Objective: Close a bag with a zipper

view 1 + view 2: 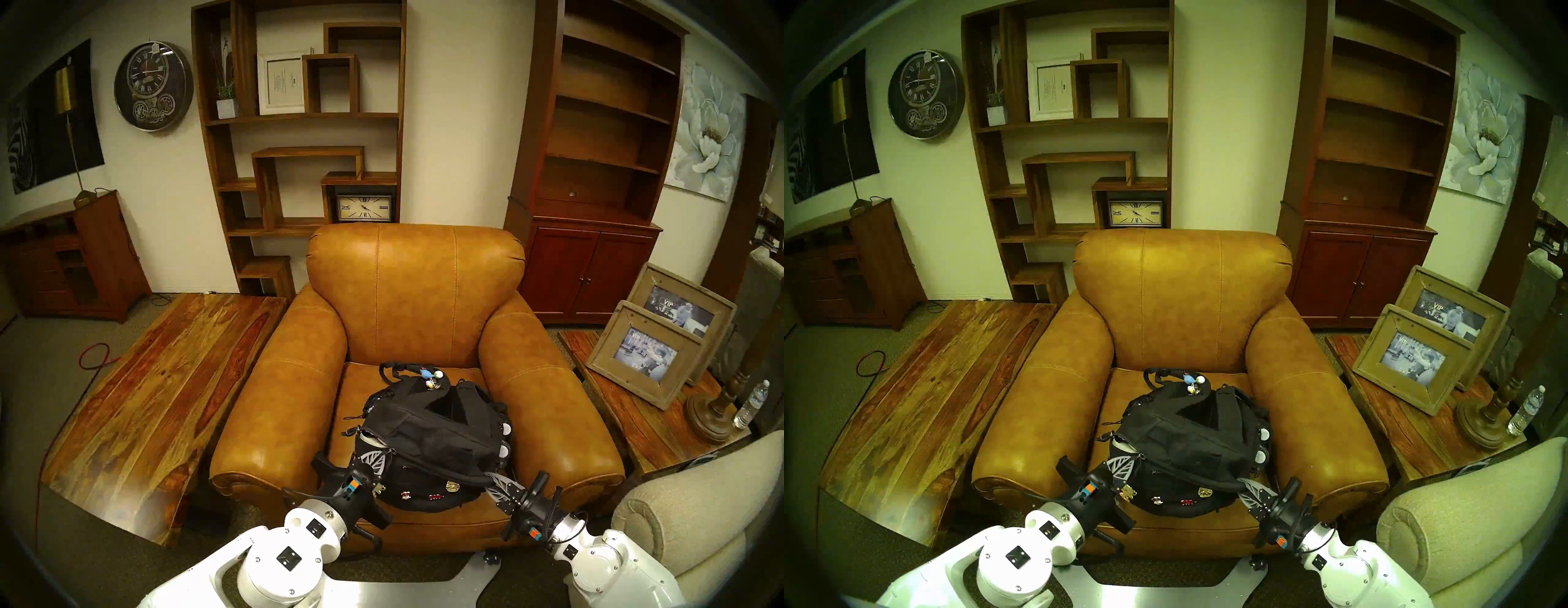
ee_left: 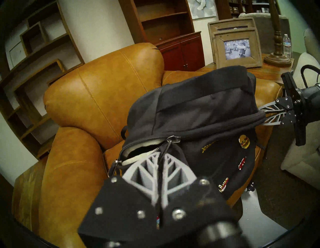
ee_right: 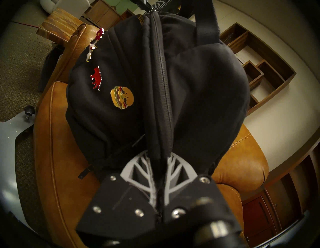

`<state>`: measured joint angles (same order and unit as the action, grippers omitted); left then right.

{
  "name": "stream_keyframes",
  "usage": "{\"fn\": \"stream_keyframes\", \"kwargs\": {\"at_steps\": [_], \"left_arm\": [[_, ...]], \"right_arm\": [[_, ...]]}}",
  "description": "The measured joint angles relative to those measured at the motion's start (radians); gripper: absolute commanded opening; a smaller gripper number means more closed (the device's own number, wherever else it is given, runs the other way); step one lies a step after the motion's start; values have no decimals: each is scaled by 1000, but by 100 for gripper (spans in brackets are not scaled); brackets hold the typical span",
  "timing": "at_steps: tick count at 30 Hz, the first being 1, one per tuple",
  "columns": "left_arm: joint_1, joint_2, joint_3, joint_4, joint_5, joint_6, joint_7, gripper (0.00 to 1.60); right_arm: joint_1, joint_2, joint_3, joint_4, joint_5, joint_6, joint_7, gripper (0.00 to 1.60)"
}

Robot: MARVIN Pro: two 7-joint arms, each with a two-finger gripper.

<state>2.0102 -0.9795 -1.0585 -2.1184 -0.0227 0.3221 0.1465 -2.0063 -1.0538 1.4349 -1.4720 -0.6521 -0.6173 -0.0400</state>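
The black backpack [image 1: 428, 441] lies slumped on the seat cushion of the tan leather armchair [image 1: 415, 297], toward the cushion's front edge, its pinned face with the burger pin [image 3: 122, 97] turned to me. My left pincer [image 2: 160, 156] is pressed together on the dark cord pull hanging from the slider of the main zipper [image 2: 147, 143], at the backpack's near left corner, where a short stretch gapes and shows pale lining. My right pincer [image 3: 158, 155] is clamped on the fabric seam at the backpack's near right end, where the zipper track [image 3: 164, 78] runs shut between its two fingers. I judge this bag soft and floppy, light enough to drag across the slick leather if I pull on one side only, so the right-hand hold matters as an anchor that keeps the track taut. The cord is thin and limp and will only transmit a pull along its own line; I should draw it in line with the teeth, toward the open stretch at the left corner, not sideways. The loose lining beside the gap looks likely to snag in the slider, so a steady, moderate pull suits better than a jerk.
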Motion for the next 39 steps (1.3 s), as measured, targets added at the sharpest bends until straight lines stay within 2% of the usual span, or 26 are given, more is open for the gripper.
{"fn": "stream_keyframes", "kwargs": {"at_steps": [6, 13, 21, 31, 39], "left_arm": [[3, 7, -30, 15, -58, -8, -26, 0], [-18, 7, -52, 62, -79, -20, -35, 0], [-45, 10, -115, 100, -102, -31, -21, 0], [-73, -9, -112, 162, -132, -32, -29, 0], [-125, -52, -78, 268, -147, -40, -47, 0]], "right_arm": [[-1, 0, 2, 4, -8, -4, -9, 0], [-9, 3, 13, 7, -9, -15, -15, 0], [-29, 14, 44, 16, -5, -30, -27, 0], [-36, 14, 60, 31, -2, -49, -39, 0], [-35, 14, 71, 40, 1, -62, -40, 0]]}}
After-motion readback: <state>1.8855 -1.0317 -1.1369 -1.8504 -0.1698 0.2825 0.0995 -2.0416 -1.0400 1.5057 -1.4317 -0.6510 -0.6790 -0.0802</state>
